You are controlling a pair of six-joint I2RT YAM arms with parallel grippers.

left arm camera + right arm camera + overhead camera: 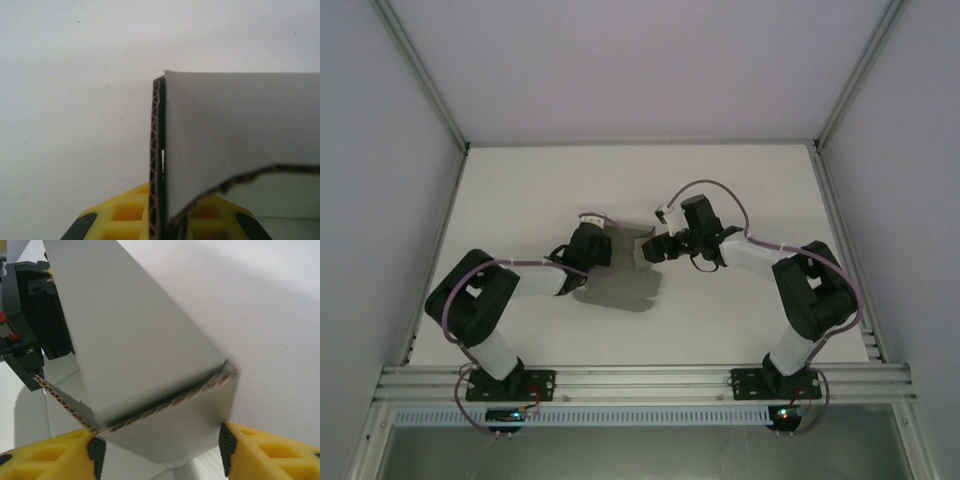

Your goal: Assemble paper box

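Plainly, white table [720, 325], paper box [632, 243] held above mid, grey walls [380, 150] round.

Between left end effector [609, 247] and right end effector [654, 248]: paper box [632, 240].

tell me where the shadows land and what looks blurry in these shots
top external: even, soft light, the paper box drops a blurry grey shadow onto the table; left wrist: its corrugated edge is fairly crisp, the curved near edge is smeared; right wrist: the near folded edge is soft
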